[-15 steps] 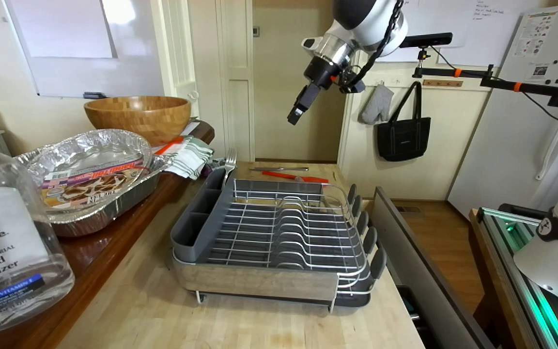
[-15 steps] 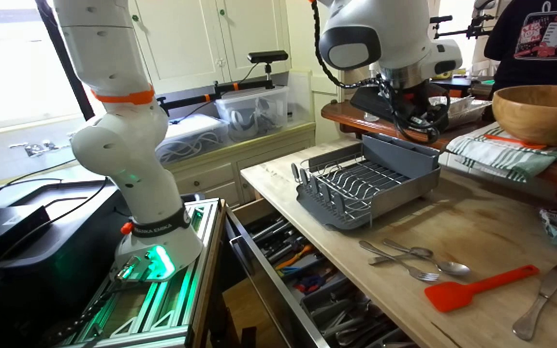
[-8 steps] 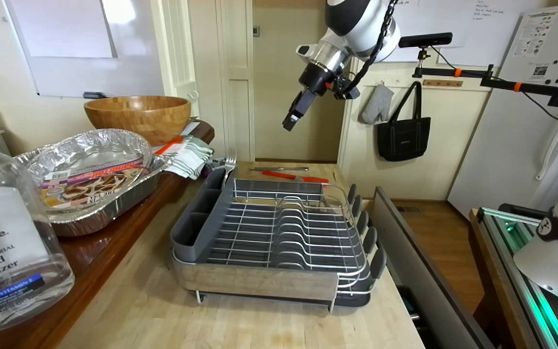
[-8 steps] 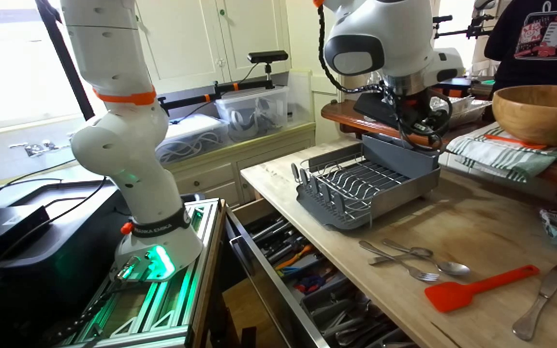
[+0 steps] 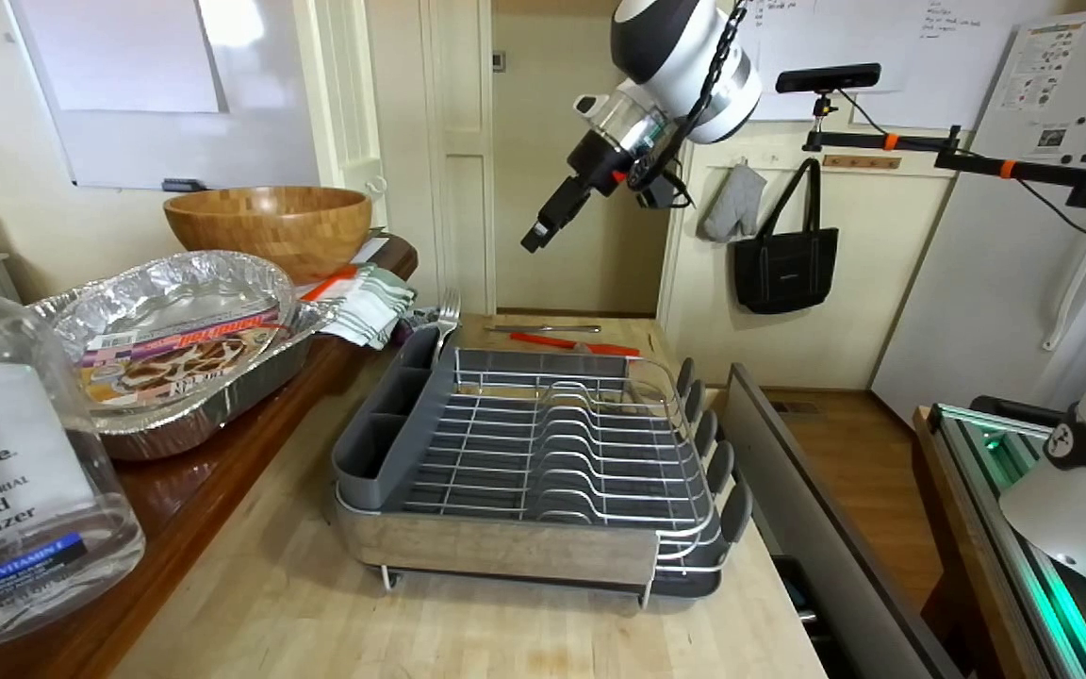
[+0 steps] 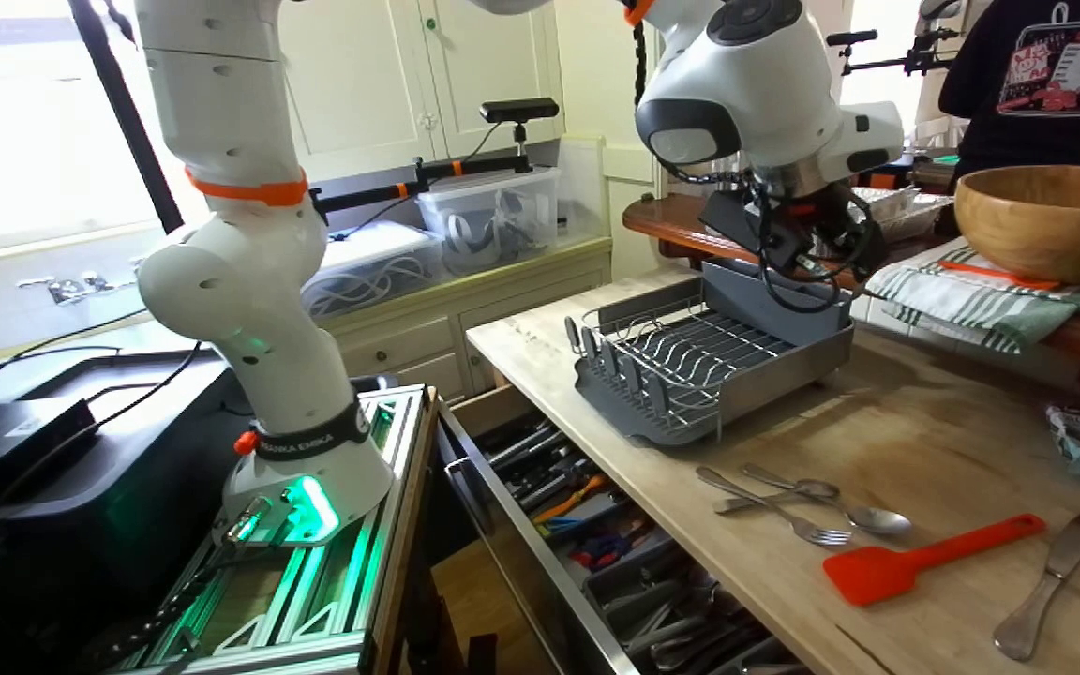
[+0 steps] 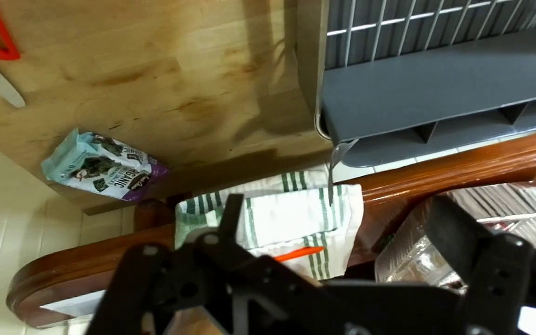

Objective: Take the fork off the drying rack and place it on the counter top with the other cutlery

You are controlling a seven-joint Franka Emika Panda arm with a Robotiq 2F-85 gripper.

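Observation:
The fork [image 5: 448, 316] stands tines up in the far end of the grey caddy on the drying rack [image 5: 505, 547]. In the wrist view the fork [image 7: 333, 163] sticks out from the caddy's corner, roughly between my fingers in the picture. My gripper [image 5: 536, 236] is open and empty, above and beyond the fork; its two fingers show wide apart in the wrist view [image 7: 338, 202]. In an exterior view my gripper [image 6: 812, 234] hides the fork. On the counter top [image 6: 924, 422] lie another fork [image 6: 779, 511], spoons [image 6: 877, 519] and a knife [image 6: 1051, 586].
A red spatula [image 6: 934, 558] lies near the knife. A raised wooden ledge beside the rack bears foil trays [image 5: 194, 415], a striped towel [image 5: 369, 306] and a wooden bowl [image 5: 270, 226]. A snack packet [image 7: 105, 165] lies on the counter. An open drawer [image 6: 540, 553] stands below.
The arm has moved sideways over the rack's far end. The gripper has shifted left in an exterior view, closer above the fork. The rack, fork and cutlery have not moved.

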